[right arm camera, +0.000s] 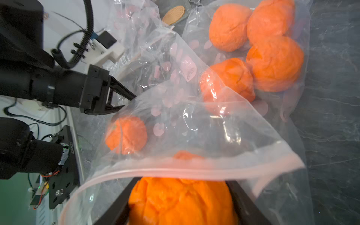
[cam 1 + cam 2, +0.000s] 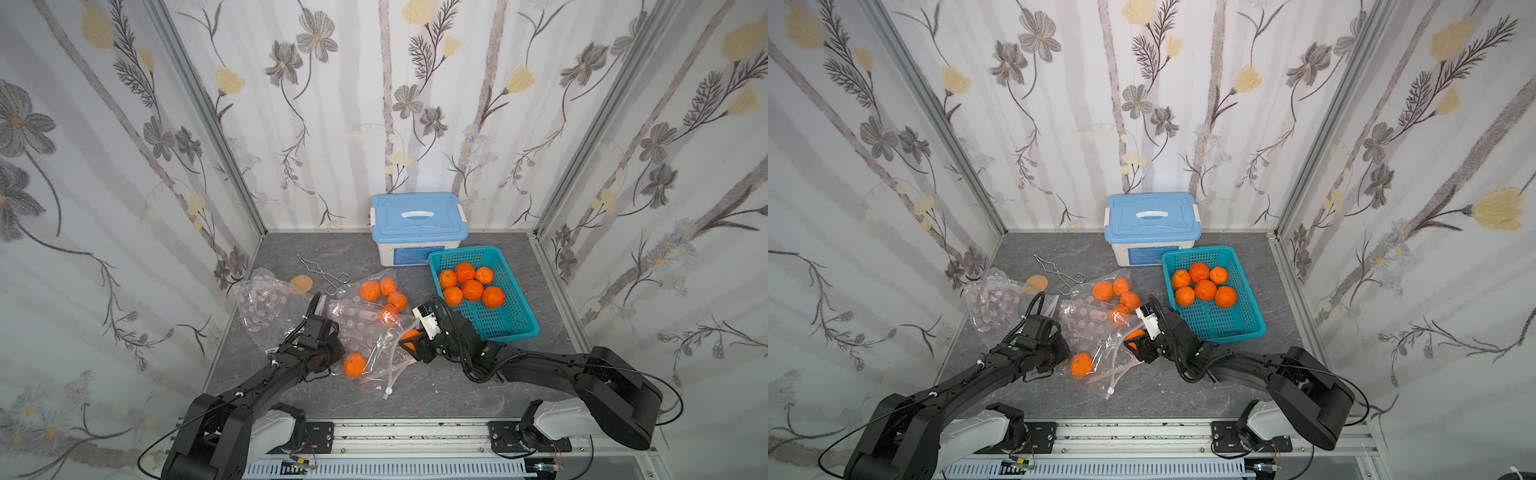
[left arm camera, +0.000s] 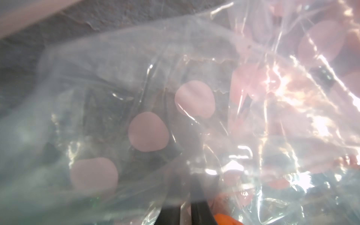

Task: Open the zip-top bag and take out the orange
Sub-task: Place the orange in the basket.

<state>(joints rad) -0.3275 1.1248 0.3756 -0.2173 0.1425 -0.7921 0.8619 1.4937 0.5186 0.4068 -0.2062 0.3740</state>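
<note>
The clear zip-top bag (image 2: 365,332) with pink dots lies crumpled mid-table, its mouth open toward my right arm. My right gripper (image 1: 182,183) is shut on an orange (image 1: 181,202) at that mouth, and the pink zip rim drapes across the fruit. In both top views this orange (image 2: 409,336) (image 2: 1136,334) shows just past the right gripper (image 2: 409,344). Another orange (image 2: 354,365) rests deeper inside the bag. My left gripper (image 2: 334,353) (image 1: 128,101) pinches the bag's film on the opposite side, its fingers (image 3: 200,210) nearly together under the plastic.
A second bag (image 2: 382,295) holding several oranges lies behind the first. A third dotted bag (image 2: 266,303) sits at the left. A teal basket (image 2: 498,320) with several oranges stands at the right, before a blue-lidded box (image 2: 417,216). Metal tongs (image 2: 324,274) and a tan disc (image 2: 301,284) lie behind.
</note>
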